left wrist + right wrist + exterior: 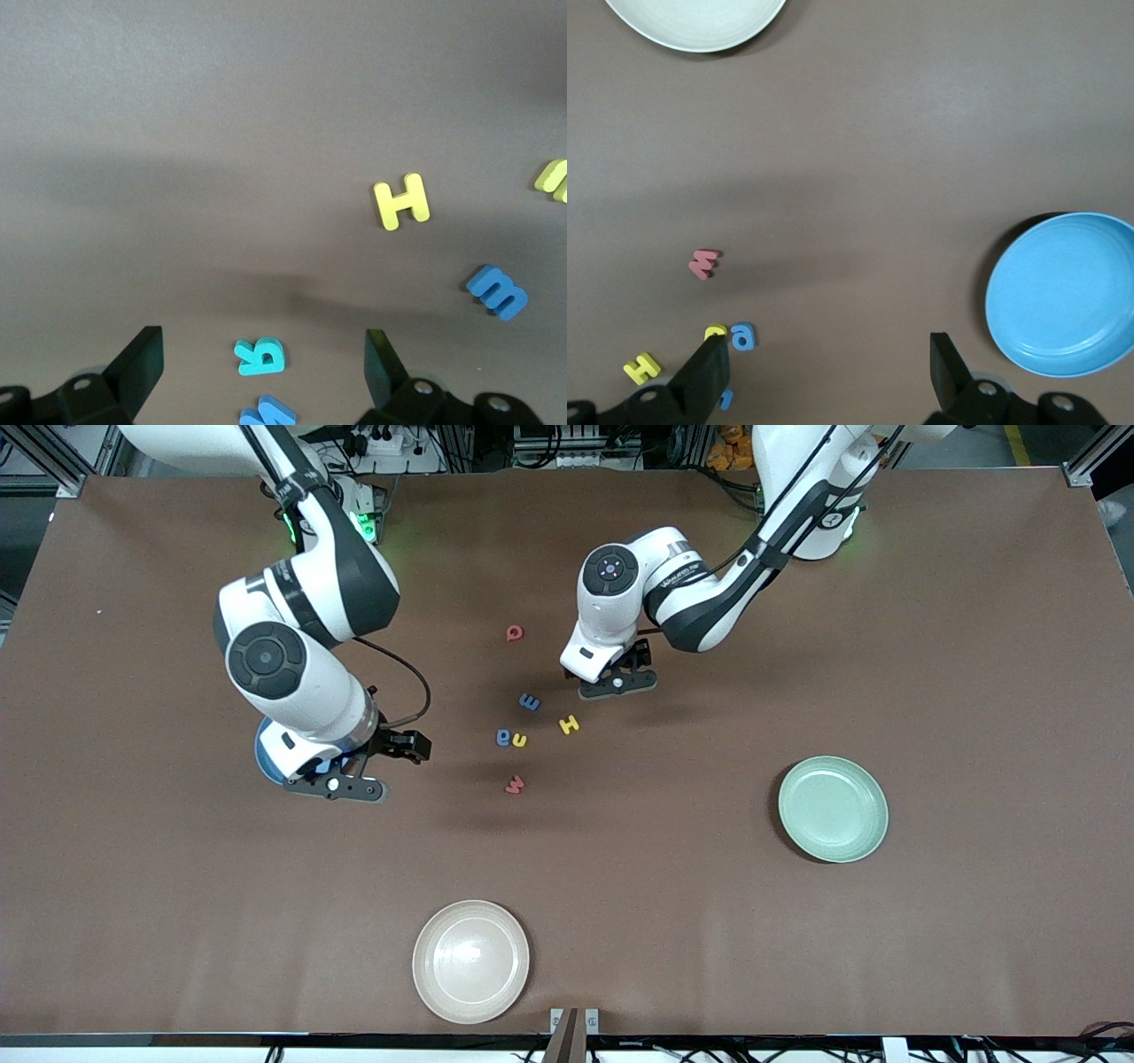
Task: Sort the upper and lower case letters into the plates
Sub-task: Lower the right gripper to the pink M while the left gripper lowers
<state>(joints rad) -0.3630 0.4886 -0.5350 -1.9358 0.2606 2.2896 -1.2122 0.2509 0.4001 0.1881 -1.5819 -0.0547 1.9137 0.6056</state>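
Note:
Six small letters lie mid-table: a red one (514, 633), a blue m (530, 702), a yellow H (569, 724), a blue a (503, 737), a yellow one (519, 740) and a red one (514, 784). My left gripper (617, 683) hangs open above the table beside them. On the table below it lie a teal letter (260, 356) and a blue letter (266, 413). The blue plate (262, 755) is mostly hidden under my right arm's hand; most of it shows in the right wrist view (1063, 292). My right gripper (341, 786) is open and empty beside it. The green plate (833, 808) lies toward the left arm's end.
A cream plate (471, 960) lies near the table's front edge, nearer the front camera than the letters. Both arms reach in from the base side, and the bare brown tabletop (673, 886) spreads between the plates.

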